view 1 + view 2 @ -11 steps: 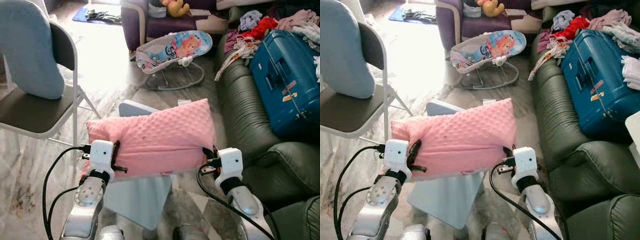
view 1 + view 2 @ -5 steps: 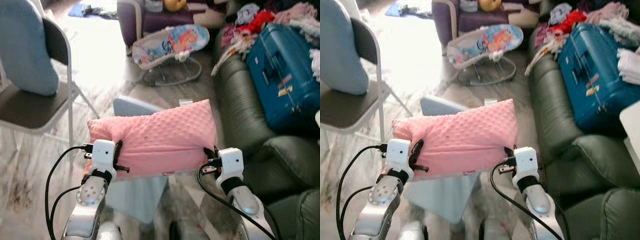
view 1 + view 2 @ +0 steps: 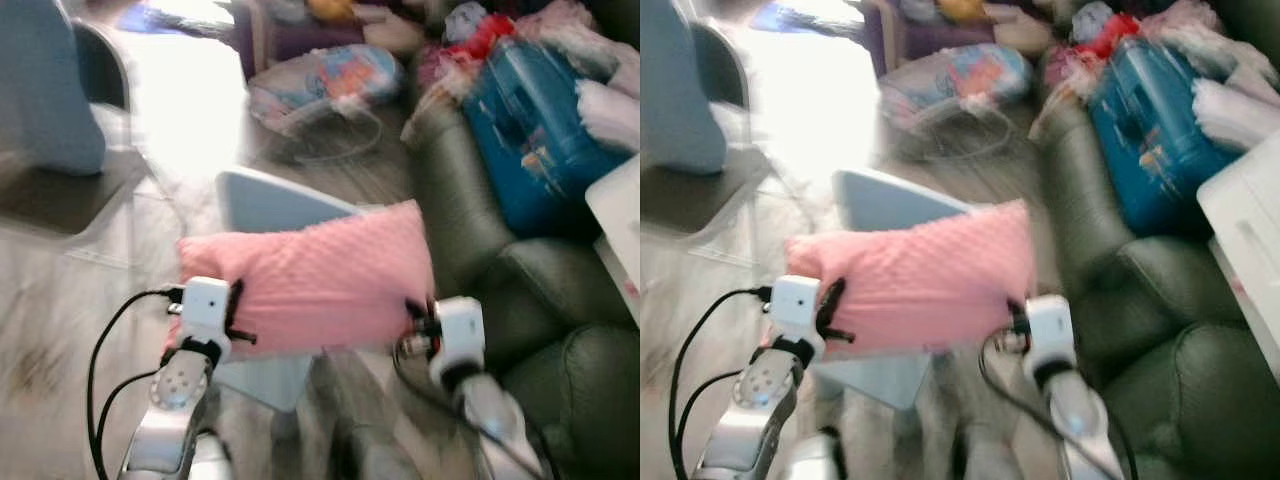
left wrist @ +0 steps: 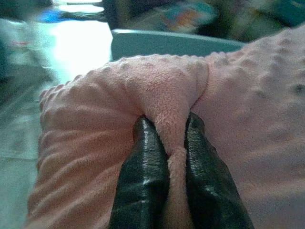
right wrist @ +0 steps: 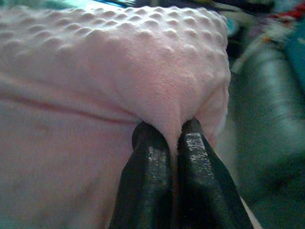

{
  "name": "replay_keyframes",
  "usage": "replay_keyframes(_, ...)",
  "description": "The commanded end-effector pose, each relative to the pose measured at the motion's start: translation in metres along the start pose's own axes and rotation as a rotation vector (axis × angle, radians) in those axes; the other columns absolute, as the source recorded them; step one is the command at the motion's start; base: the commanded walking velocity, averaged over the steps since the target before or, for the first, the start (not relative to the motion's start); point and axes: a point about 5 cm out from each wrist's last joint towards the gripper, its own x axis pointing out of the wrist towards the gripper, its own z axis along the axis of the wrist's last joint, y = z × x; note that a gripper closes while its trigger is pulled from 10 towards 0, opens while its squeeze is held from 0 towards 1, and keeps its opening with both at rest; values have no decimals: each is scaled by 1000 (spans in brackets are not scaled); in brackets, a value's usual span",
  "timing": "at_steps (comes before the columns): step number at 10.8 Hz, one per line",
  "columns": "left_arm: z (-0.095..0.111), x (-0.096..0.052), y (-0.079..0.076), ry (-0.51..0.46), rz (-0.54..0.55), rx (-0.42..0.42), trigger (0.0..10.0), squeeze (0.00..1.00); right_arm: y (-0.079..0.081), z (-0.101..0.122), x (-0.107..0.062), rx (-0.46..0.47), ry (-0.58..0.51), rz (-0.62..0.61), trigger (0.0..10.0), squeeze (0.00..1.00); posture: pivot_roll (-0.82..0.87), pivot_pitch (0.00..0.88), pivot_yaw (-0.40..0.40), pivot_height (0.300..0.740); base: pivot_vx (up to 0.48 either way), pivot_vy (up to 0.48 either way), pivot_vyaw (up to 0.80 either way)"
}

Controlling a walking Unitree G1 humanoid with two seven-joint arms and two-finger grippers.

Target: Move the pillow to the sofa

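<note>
The pillow [image 3: 310, 285], pink with a dimpled fleece cover, hangs in the air between the two arms, just left of the dark green sofa [image 3: 500, 290] and above a pale blue chair [image 3: 270, 205] on the floor. It looks light and very soft: the cover bunches into a fold wherever it is pinched, so it will likely sag and swing rather than slip. The left hand [image 4: 167, 138] is clamped on a tuck of fabric at one short end, the right hand [image 5: 170, 138] on a tuck at the other; the end seams seem the sensible hold. On the sofa a blue suitcase [image 3: 530, 130] lies closed, with loose clothes [image 3: 480, 30] heaped around it, leaving the near seat free.
</note>
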Motion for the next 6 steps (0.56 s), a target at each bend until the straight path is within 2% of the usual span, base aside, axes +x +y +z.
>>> replay_keyframes(1, -3, -3, 0, 15, -6, 0, 10000, 0, -2, 1, 0, 4, 0, -11, 10000, 0, -37, 93, -42, 740, -292, 0, 0)
replay_keyframes(5, -2, -2, 0, 15, -9, -4, 10000, 0, -2, -1, 2, 2, 3, -10, 10000, 0, -38, 90, -45, 740, -289, 0, 0)
replay_keyframes(6, -1, 0, -1, 8, -15, 8, 10000, 0, -4, -1, 2, -3, 4, -13, 10000, 0, -35, 88, -56, 740, 0, 0, 0)
